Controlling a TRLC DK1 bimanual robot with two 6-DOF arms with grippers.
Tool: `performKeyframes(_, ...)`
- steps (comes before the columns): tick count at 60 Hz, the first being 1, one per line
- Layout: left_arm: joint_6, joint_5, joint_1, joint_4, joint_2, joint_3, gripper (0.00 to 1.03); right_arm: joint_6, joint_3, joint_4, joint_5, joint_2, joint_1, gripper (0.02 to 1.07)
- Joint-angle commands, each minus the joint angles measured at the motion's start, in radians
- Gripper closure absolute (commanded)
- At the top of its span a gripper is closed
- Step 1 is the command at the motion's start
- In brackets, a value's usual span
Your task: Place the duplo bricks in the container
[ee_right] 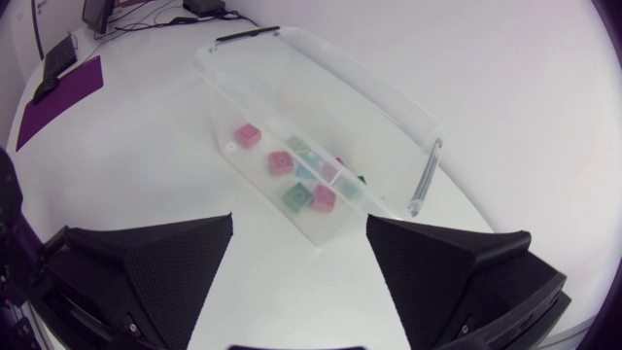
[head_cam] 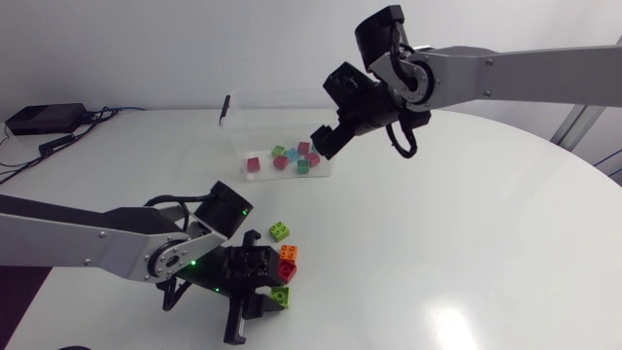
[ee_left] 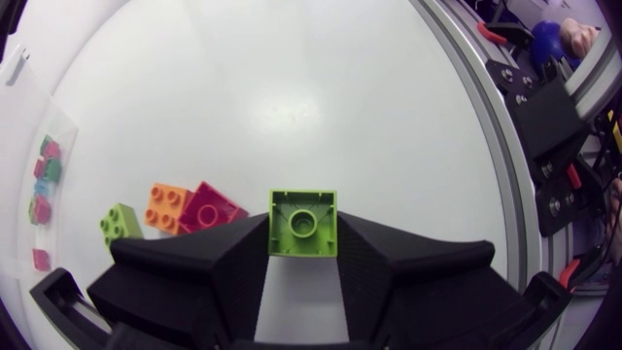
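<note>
Jaws, left gripper (ee_left: 303,238): clenched on a lime brick (ee_left: 303,216), one finger against each side, the brick at the fingertips with its hollow underside facing the wrist camera. Gripper low over the table (head_cam: 466,243), near-left of centre, its arm entering from the left. Jaws, right gripper (ee_right: 299,218): released, fingers wide apart, nothing between them. It hangs over the right end of the container (ee_right: 321,78), its arm entering from the right. Container: clear plastic, far side of the table, about centre. Bricks inside (ee_right: 247,134): several small ones, pink, green and teal, lying on its floor, below and ahead of the open right fingers. Loose bricks, three, on the table just beyond the left gripper's far finger: magenta brick (ee_left: 209,207) closest to the lime brick, touching or almost touching the finger. Orange brick (ee_left: 167,207) against the magenta one on its far side. Green brick (ee_left: 120,223) next outward, just beside the orange, toward the container. All three lie well apart from the container, the orange and green studs up, the magenta hollow underside up.
</note>
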Motion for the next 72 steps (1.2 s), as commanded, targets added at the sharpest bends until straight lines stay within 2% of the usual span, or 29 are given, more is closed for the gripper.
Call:
performKeyframes(1,-0.016,0.01,0.02,-0.011,-0.038,-0.012,0.8,-0.023,-0.045,0.016,0.0,-0.023,0.001,0.07)
performKeyframes(13,-0.017,0.009,0.038,-0.04,-0.098,0.005,0.8,-0.023,-0.071,0.003,-0.008,-0.072,0.009,0.07)
performKeyframes(34,-0.005,0.007,0.214,-0.12,-0.129,0.244,0.8,-0.037,-0.249,-0.018,-0.034,-0.184,0.078,0.07)
performKeyframes(49,-0.089,0.01,0.326,-0.085,0.032,0.576,0.8,-0.048,-0.344,-0.026,-0.034,-0.186,0.141,0.07)
performKeyframes(61,-0.149,0.01,0.362,-0.066,0.213,0.838,0.8,-0.048,-0.384,-0.041,-0.037,-0.186,0.178,0.07)
performKeyframes(72,-0.168,-0.003,0.391,-0.068,0.364,1.014,0.8,-0.049,-0.401,-0.053,-0.037,-0.17,0.216,0.07)
